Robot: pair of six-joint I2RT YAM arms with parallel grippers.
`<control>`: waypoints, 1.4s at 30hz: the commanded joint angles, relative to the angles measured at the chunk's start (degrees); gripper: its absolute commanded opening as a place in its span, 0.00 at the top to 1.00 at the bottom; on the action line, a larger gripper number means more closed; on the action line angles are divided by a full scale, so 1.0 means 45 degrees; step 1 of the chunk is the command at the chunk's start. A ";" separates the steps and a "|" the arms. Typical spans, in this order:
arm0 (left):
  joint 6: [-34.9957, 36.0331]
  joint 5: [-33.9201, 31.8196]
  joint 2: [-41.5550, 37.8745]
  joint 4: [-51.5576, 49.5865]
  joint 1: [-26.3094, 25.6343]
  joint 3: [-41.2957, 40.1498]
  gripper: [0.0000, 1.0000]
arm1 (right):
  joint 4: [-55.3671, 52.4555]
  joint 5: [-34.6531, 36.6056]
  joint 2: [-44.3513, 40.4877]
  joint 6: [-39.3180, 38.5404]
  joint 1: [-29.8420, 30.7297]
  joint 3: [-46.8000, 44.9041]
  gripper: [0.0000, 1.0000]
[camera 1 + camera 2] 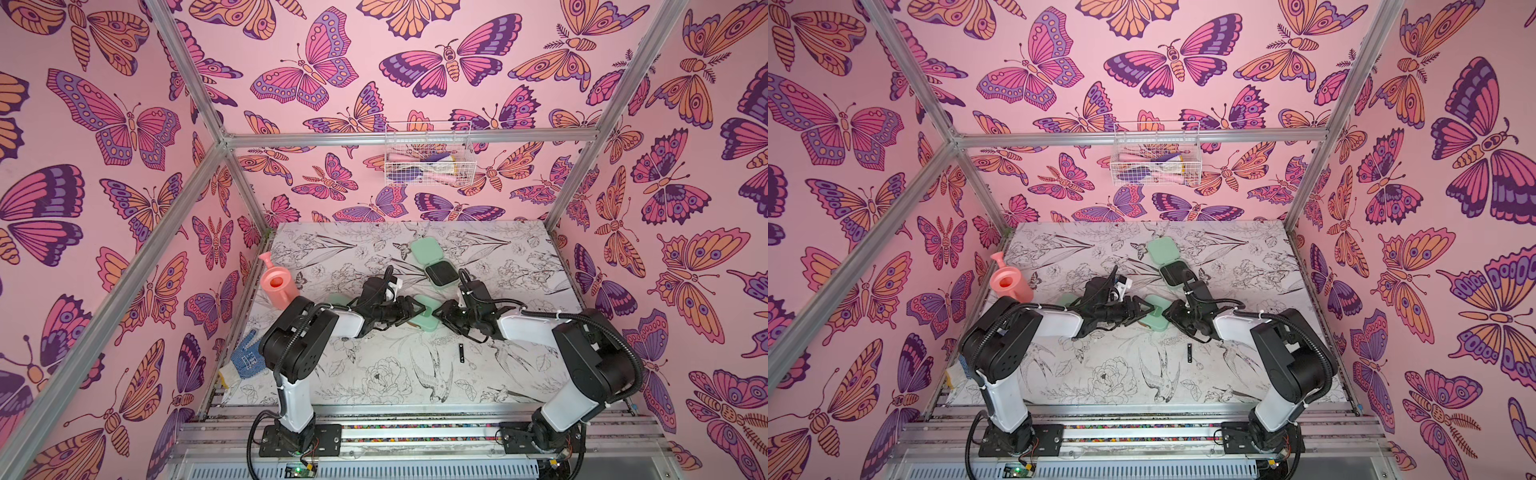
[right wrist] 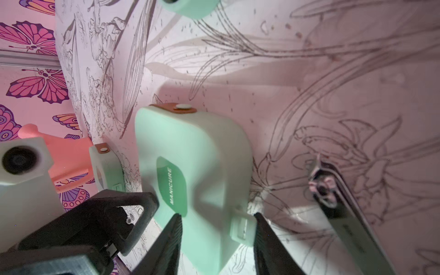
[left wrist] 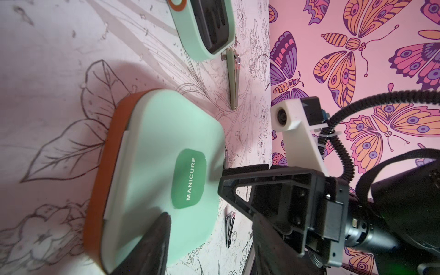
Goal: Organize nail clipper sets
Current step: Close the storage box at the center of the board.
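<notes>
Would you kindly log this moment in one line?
left gripper: part open at closed case | right gripper: jaws around its latch | open case: far side | clipper: loose

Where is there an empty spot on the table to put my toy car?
Bare table at the front edge, between the glove and the small clipper. More at the back left, behind the watering can, and right of the open case. The middle is crowded: left tool and right tool meet at the closed case.
</notes>
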 commanded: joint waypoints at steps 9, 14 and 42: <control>0.0321 -0.0398 0.0137 -0.1317 -0.0229 0.0392 0.42 | -0.2883 0.1266 -0.1426 -0.1085 0.0094 0.0334 0.41; 0.0625 -0.0445 -0.0114 -0.2408 -0.0662 0.1219 0.42 | -0.3309 0.1441 -0.1459 -0.1413 0.0092 0.0678 0.48; 0.5261 -0.3070 0.0252 -1.1820 -0.0546 0.5282 0.30 | -0.3967 0.0453 -0.1185 -0.2153 0.0110 0.2022 0.58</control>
